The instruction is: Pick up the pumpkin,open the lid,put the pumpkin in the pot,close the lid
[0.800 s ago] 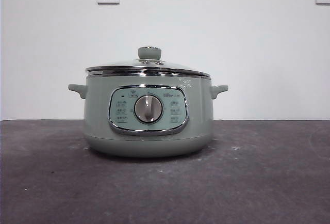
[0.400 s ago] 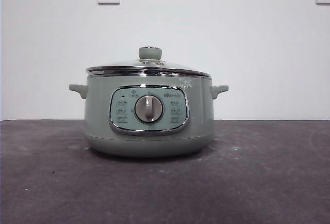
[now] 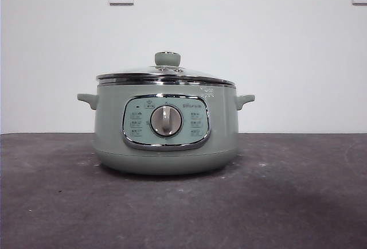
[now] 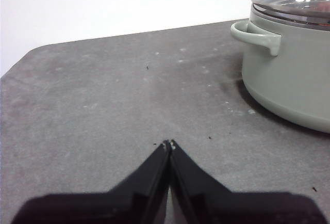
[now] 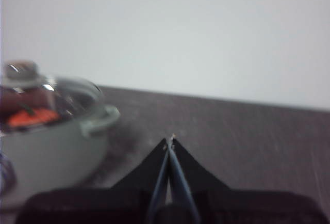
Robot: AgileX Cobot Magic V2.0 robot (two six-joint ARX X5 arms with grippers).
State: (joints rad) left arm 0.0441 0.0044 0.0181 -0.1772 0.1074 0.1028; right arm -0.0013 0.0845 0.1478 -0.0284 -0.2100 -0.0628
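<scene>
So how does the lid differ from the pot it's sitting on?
The lid is clear, shallow-domed glass with a chrome rim; the pot is opaque and deep. The lid carries one round knob on top, while the pot has two side handles and a dial panel. The knob and the pot share the same pale sage green.

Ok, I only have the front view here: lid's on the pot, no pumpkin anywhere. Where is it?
Observer: The right wrist view shows the pumpkin as an orange shape inside the pot, under the glass lid.
Operator: And the arms?
Observer: The left tool is shut, above bare table, apart from the pot's side handle.
Operator: The other one?
Observer: The right tool is shut too, holding nothing, apart from the pot.
</scene>
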